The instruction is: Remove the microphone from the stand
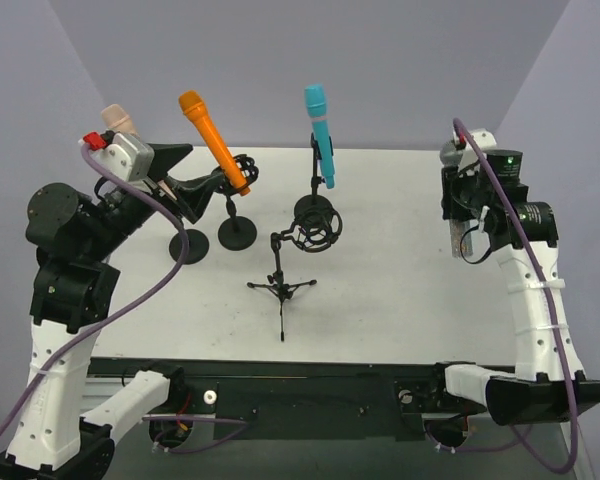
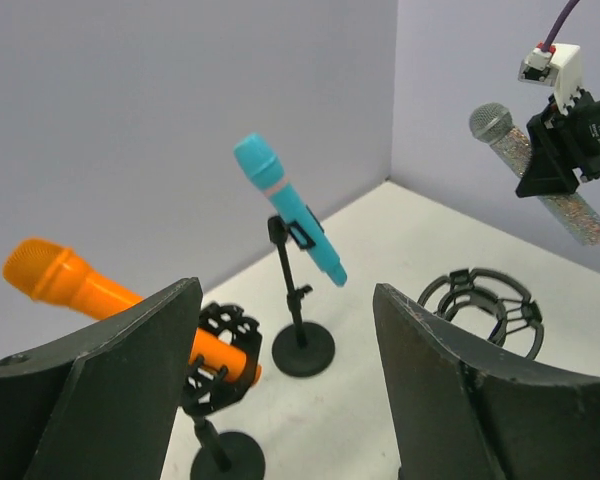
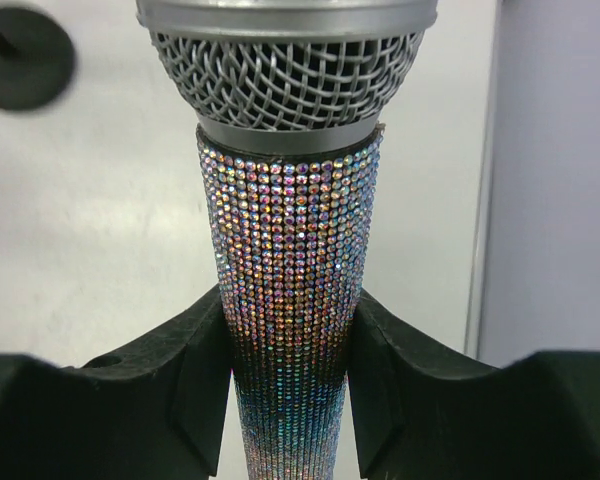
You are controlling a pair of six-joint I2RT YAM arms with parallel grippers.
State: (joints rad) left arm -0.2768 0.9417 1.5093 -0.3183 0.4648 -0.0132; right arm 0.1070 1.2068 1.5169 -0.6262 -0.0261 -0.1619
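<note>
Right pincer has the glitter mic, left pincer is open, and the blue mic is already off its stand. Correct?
Not quite: the blue mic is still clipped in its stand, as the left wrist view shows. The rest holds: the right pincer has the glitter mic and the left pincer is open.

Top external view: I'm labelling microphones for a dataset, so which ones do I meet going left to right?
Pale pink foam-headed microphone → orange handheld microphone → turquoise handheld microphone → silver rhinestone-covered microphone, held in the right gripper.
</note>
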